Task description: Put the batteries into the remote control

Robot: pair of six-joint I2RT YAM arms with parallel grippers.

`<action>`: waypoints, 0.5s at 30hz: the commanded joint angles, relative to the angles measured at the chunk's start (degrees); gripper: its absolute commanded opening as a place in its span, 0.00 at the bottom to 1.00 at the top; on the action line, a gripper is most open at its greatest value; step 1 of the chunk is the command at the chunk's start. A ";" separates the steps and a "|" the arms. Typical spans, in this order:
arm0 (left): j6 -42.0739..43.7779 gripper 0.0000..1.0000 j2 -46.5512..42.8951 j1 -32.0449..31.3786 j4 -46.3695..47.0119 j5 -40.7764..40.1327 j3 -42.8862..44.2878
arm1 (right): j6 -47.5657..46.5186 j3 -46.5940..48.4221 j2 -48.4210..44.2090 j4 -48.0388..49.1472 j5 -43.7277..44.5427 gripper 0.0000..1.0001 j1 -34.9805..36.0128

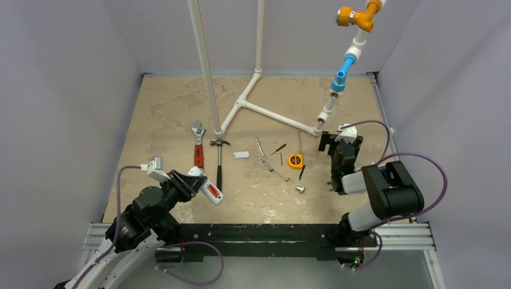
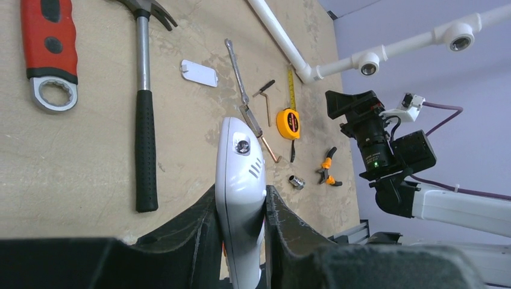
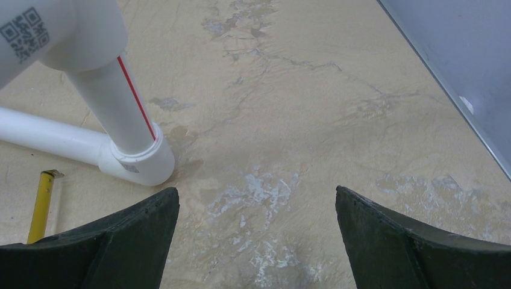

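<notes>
Closed tight at the left gripper (image 2: 241, 208), with the remote control (image 2: 241, 174) pinched by its broad faces between the two black fingers (image 2: 196, 232). Gripped that way, probably, to leave the recess end of the broad back face free for access, not covered by a finger. Seemingly lifted off the table (image 1: 163, 120), just left of the hammer (image 1: 219, 165), free end pointing toward the butt of its handle. On the upturned face in the top view, a red-orange patch: likely the batteries (image 1: 211, 192) lying in the recess, though too small to say how many or how well seated. Beside one finger in the left wrist view, a sliver of the same colour.

Spread as wide as can be at the right gripper (image 3: 256, 201), with nothing between the pads (image 3: 120, 247) and only bare table below. Parked well right of the hammer, past the tape measure (image 1: 295, 161), by the foot of a white pipe (image 3: 114, 102). Out of the way there, presumably, until needed for fine work on the held handset.

Just right of the hammer's shaft, flat on the table, a small white plate (image 1: 241, 155). By shape and colour probably the battery cover, laid within reach of either arm. If so, to be fitted next, at a guess. Left of the hammer's head, a red-handled wrench (image 1: 197, 150), no part of the job.
</notes>
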 commanded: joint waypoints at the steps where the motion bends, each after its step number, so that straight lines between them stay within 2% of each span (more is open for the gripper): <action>1: -1.45 0.00 -15.49 -0.16 0.86 -0.54 1.21 | 0.50 1.19 0.01 1.77 1.68 0.99 -0.17; 15: -0.92 0.00 -15.41 -0.18 1.64 0.46 1.89 | 0.50 1.19 -0.01 1.77 1.68 0.99 -0.16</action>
